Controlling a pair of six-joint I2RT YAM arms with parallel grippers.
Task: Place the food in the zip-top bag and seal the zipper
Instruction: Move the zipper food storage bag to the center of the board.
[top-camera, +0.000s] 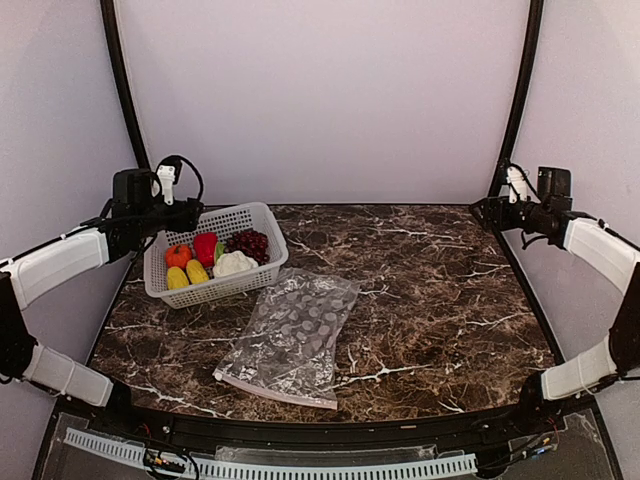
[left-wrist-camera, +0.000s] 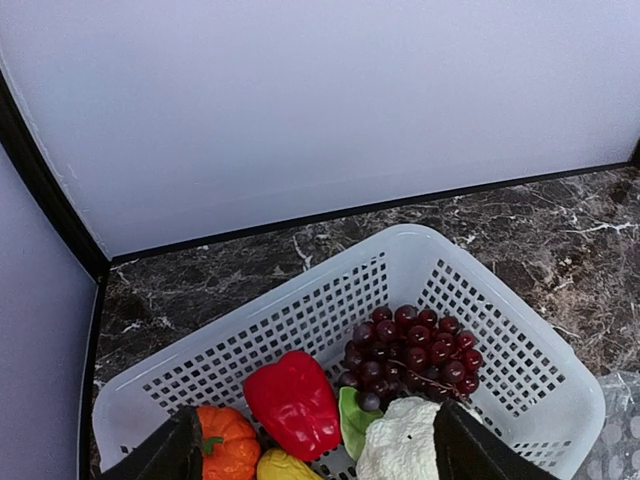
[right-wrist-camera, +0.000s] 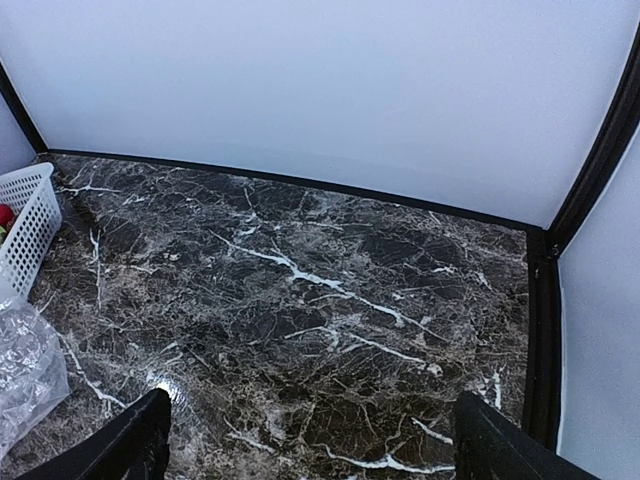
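The clear bag (top-camera: 295, 335) lies flat on the surface (top-camera: 430, 300), front middle, with its red zipper (top-camera: 280, 390) nearest. Behind it, far left, the food (top-camera: 212, 258) fills a white basket (top-camera: 215, 288). The left fingers (left-wrist-camera: 170, 455) hover above it, spread wide and empty. The right fingers (right-wrist-camera: 130, 445) are also wide and empty, far right.

The left arm (top-camera: 55, 265) and right arm (top-camera: 600, 245) are each folded up at their own side, forearms angled inward, with the left hand (left-wrist-camera: 315, 455) and right hand (right-wrist-camera: 320, 445) held aloft, fingers spread wide, gripping nothing.
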